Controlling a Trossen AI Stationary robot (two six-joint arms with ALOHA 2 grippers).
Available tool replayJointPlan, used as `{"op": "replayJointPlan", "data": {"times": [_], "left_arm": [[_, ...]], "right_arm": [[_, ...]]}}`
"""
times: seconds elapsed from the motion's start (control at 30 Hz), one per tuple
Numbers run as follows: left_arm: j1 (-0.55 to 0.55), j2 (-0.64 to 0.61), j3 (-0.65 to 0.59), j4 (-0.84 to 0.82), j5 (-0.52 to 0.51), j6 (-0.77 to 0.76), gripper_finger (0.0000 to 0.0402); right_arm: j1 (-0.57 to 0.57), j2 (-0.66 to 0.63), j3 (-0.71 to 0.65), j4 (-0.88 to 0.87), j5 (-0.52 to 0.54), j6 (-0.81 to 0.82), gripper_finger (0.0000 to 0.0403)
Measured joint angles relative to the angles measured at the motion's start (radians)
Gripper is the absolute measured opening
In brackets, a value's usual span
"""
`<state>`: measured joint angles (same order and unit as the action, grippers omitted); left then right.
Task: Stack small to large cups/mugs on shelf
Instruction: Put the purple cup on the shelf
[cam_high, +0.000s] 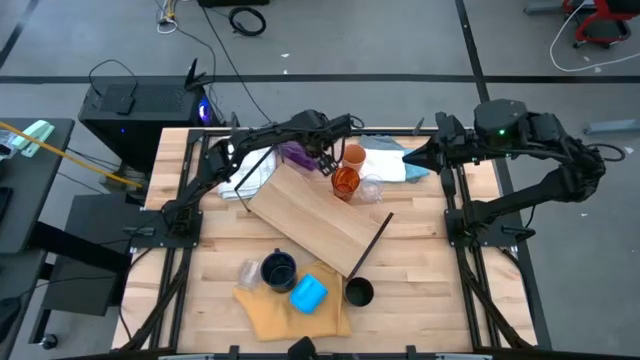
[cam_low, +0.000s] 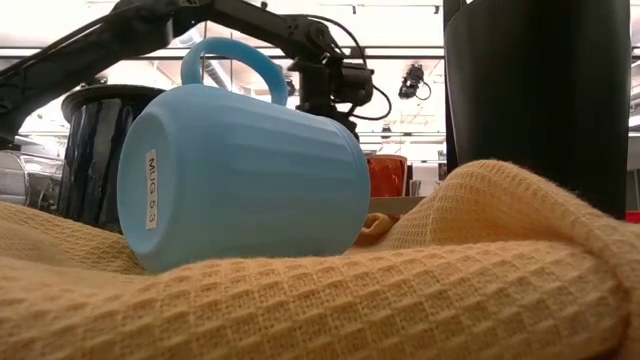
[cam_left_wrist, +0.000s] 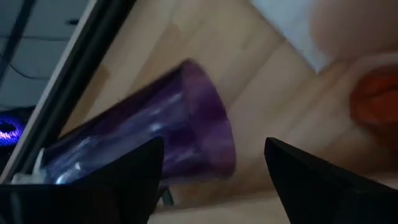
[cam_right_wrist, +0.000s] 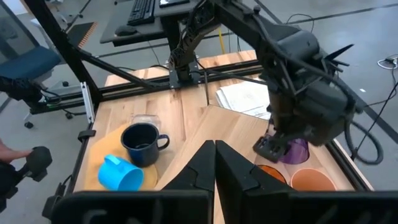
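L tool (cam_left_wrist: 215, 142) first: its two dark fingers stand apart, nothing pinched. The purple tumbler (cam_left_wrist: 186, 118) sits in the gap but nearer one finger, w/ bare space on the other side. No contact visible. Can't tell if the tumbler stands true or leans.

Doing this step well (my read): the grip isn't made yet.
- Centre the tumbler between the fingers before closing, else it gets shoved sideways.
- Come in low on the wall, not at the rim; smooth plastic prob. slips.
- Close slow and lift straight. The light orange cup (cam_high: 354, 156) is just beside the tool, and the amber ribbed cup (cam_high: 345, 182) and a clear glass (cam_high: 371, 188) are near on the front side, so little room to swing.

Outward from the tool:
- The shelf (cam_high: 320, 215) lies skewed on the worktop (cam_high: 420, 260), right below-front of the tool.
- The white cloth (cam_high: 385, 160) lies past the orange cup.
- Well apart at the front edge: navy mug (cam_high: 279, 270), bright blue mug (cam_high: 308, 294) on its side, black cup (cam_high: 358, 292), all on or by the yellow cloth (cam_high: 270, 310).

Pose:
- L arm reaches long from its base across the back of the worktop, wrist bent down over the tumbler.
- R tool (cam_high: 412, 158) waits w/ fingers together, beyond the white cloth, pointing at the L tool.
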<state>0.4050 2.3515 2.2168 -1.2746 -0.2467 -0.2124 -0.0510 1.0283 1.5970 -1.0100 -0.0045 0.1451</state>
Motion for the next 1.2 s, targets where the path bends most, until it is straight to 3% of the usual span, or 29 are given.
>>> {"op": "replayJointPlan", "data": {"times": [0.3,1.2], "left_arm": [[-0.018,0.023,0.000,-0.027,-0.092,0.023,0.0288],[-0.001,0.030,0.000,-0.042,-0.173,0.089,0.0288]], "right_arm": [[0.002,0.000,0.000,-0.006,-0.004,0.017,0.0015],[0.002,0.025,0.000,-0.006,-0.004,0.013,0.0015]]}}
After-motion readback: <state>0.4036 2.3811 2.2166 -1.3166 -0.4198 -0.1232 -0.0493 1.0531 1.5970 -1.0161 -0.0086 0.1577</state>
